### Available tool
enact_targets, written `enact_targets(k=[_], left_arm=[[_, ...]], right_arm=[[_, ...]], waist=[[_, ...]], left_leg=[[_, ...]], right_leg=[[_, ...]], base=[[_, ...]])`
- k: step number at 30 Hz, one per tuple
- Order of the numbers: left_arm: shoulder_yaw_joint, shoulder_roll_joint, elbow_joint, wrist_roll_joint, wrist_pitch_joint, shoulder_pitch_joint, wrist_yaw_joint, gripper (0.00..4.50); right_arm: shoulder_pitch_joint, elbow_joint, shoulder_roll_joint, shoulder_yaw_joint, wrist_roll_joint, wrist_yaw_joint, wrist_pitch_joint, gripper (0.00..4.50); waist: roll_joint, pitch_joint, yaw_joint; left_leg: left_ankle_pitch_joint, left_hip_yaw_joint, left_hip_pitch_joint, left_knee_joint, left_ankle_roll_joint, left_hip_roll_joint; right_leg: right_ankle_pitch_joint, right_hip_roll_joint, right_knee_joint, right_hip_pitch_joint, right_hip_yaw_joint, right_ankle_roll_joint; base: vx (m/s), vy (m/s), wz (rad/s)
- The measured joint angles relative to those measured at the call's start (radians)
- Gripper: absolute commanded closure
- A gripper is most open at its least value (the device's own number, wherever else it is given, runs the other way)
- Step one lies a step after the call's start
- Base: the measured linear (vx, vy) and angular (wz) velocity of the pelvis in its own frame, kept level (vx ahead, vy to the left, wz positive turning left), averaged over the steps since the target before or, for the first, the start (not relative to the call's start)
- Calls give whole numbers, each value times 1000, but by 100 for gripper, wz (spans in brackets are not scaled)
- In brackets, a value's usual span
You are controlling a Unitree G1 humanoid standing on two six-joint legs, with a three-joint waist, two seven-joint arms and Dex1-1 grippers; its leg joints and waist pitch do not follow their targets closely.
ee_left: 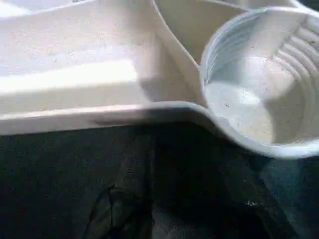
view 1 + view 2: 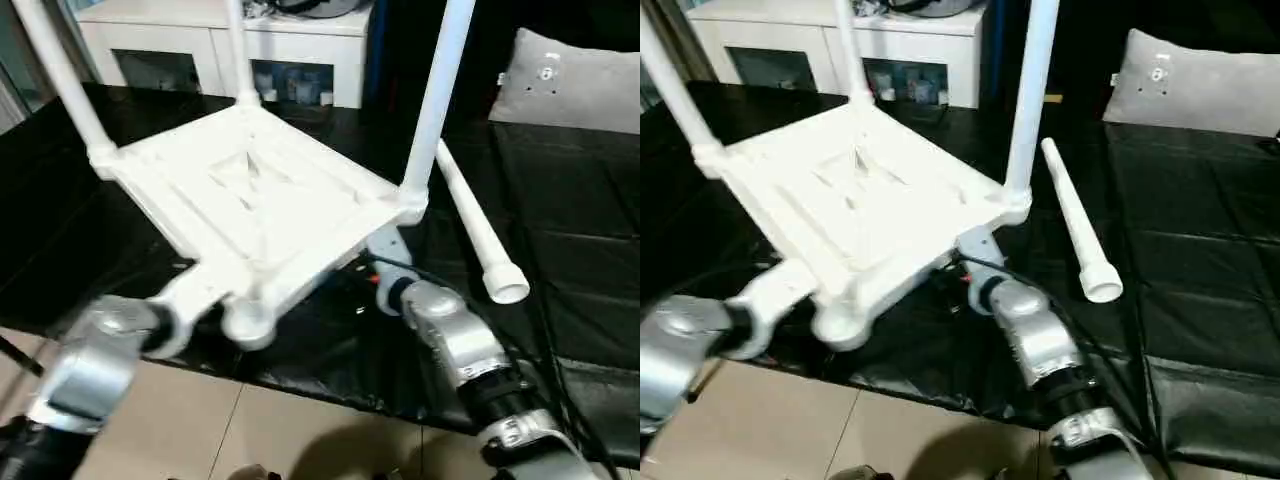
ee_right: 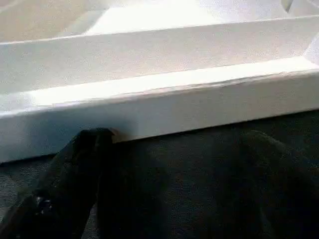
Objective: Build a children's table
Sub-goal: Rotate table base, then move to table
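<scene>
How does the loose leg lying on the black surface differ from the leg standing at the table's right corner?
The loose leg lies flat on the black surface; the right corner leg stands upright. The loose leg is attached to nothing, its wide end open toward the camera, while the corner leg sits in a socket of the upturned table top. Both are long, round, white and tapered.

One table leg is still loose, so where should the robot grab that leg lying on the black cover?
Grip the loose leg around its round middle, coming down from above with the jaws across the shaft. It lies flat on the black cover to the right of the table top, wide end nearest the robot, with nothing lying against it.
</scene>
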Motion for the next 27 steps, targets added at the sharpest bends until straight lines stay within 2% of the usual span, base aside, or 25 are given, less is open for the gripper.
enact_targets(k=[3,6,11,13,15,17,19,20,22,27], left_arm=[[-7,-68,48,-6,-39,-27,41,295],[-6,-141,82,-27,-65,-42,92,295],[0,-177,50,-59,-82,-37,112,295],[24,-192,23,-76,-99,-20,121,295],[82,-240,-22,-104,-144,17,169,265],[125,-284,-71,-122,-200,50,232,265],[159,-320,-106,-126,-221,63,297,265],[204,-365,-139,-128,-227,81,352,265],[233,-383,-157,-135,-233,86,394,265],[251,-410,-173,-135,-268,102,455,265]], right_arm=[[9,-19,-15,-10,0,-1,3,0],[44,-111,-37,-29,2,-7,39,0],[94,-275,-59,-86,24,-33,128,0],[115,-334,-70,-111,39,-36,158,0],[164,-445,-80,-141,53,-39,206,0],[220,-561,-77,-156,72,-47,247,0],[268,-647,-65,-163,79,-55,255,0],[309,-710,-49,-165,84,-67,250,0],[336,-749,-30,-162,91,-76,254,0],[371,-789,7,-162,111,-109,268,0]], waist=[[0,0,0],[-1,0,2],[-3,0,1],[-3,0,1],[-4,0,2],[-6,0,3],[-7,-1,1],[-6,-1,-2],[-6,-1,-7],[-6,-1,-25]], left_leg=[[0,0,0,0,0,0],[0,0,-1,0,0,0],[0,0,-2,-1,0,0],[0,0,-2,-1,0,0],[0,1,-3,-1,0,0],[0,1,-3,-1,0,0],[0,0,-2,-1,0,0],[0,1,-1,-1,0,0],[0,0,-1,-1,0,0],[0,-1,-1,-2,0,0]], right_leg=[[0,0,0,0,0,0],[0,0,0,0,0,1],[-1,0,0,-1,0,2],[-2,0,0,-1,0,4],[-3,0,-1,-1,0,5],[-3,0,-1,-1,0,5],[-3,0,-1,-1,0,5],[-3,0,-2,0,0,6],[-3,0,-2,0,0,6],[-2,1,-13,3,-2,8]], base=[[0,0,0],[0,0,0],[0,0,0],[0,0,0],[0,0,0],[0,0,0],[0,0,0],[0,0,0],[0,0,0],[0,0,0]])
